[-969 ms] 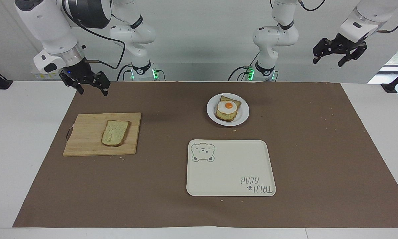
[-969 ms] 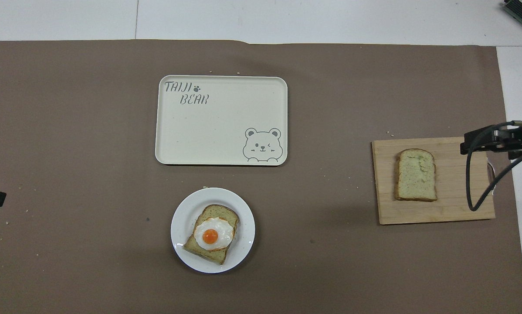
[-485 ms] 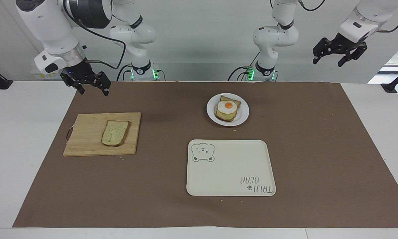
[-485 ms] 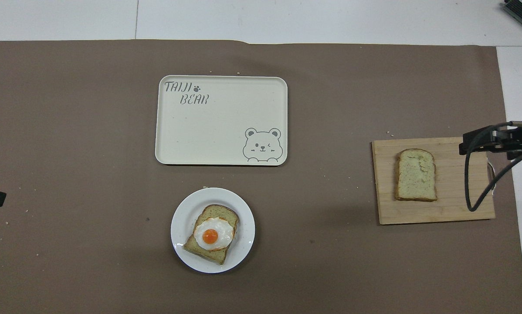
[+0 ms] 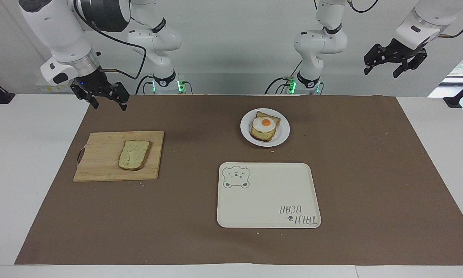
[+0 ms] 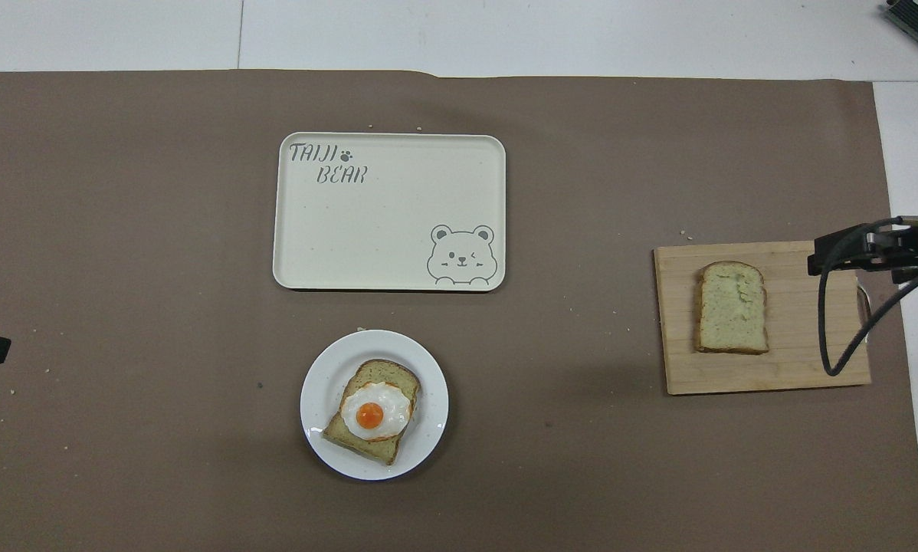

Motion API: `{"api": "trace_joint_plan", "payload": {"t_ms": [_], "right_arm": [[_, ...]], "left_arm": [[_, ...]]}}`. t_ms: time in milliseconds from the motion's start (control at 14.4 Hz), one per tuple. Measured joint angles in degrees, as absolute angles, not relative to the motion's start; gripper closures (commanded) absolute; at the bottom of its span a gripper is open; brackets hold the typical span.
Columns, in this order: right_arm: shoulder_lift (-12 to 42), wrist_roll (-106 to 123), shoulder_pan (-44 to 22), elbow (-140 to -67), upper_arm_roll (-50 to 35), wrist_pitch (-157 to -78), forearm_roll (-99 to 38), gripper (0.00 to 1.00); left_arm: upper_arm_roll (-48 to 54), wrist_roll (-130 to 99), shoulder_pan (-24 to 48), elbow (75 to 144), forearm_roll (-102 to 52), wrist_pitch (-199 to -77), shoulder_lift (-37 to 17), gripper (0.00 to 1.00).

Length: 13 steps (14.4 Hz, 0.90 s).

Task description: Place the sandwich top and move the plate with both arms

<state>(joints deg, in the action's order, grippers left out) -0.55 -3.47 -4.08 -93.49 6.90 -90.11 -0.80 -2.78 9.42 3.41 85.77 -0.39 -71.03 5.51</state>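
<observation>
My right pincer [image 5: 107,101] hangs with fingers apart over the worktop's [image 5: 200,239] right-arm end, above the board. The top [image 5: 134,155] lies flat on that board. My left pincer [image 5: 394,63], also spread, waits high. The plate [image 5: 282,136] carries egg bread [image 5: 264,129], nearer me than the tray [image 5: 268,195].

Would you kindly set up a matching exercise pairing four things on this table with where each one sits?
Things:
1. sandwich top
2. egg toast
3. tray
4. right gripper

Places:
A. on the plate
B. farther from the robots than the plate
C. on the cutting board
D. up in the air by the cutting board's end of the table

Pairs: 1-C, 2-A, 3-B, 4-D
</observation>
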Motion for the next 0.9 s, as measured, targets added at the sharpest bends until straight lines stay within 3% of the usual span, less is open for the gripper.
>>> {"api": "trace_joint_plan", "payload": {"t_ms": [485,900], "right_arm": [[-0.8,-0.5,-3.9,-96.5,6.9,-94.2,-0.8,0.00],[0.3,2.0,-2.7,-107.1,7.0,-105.3,-0.8,0.00]], "left_arm": [[-2.8,9.4,3.4,85.8,-0.4,-71.0,5.5,0.00],[-2.8,9.4,3.4,85.8,-0.4,-71.0,5.5,0.00]]}}
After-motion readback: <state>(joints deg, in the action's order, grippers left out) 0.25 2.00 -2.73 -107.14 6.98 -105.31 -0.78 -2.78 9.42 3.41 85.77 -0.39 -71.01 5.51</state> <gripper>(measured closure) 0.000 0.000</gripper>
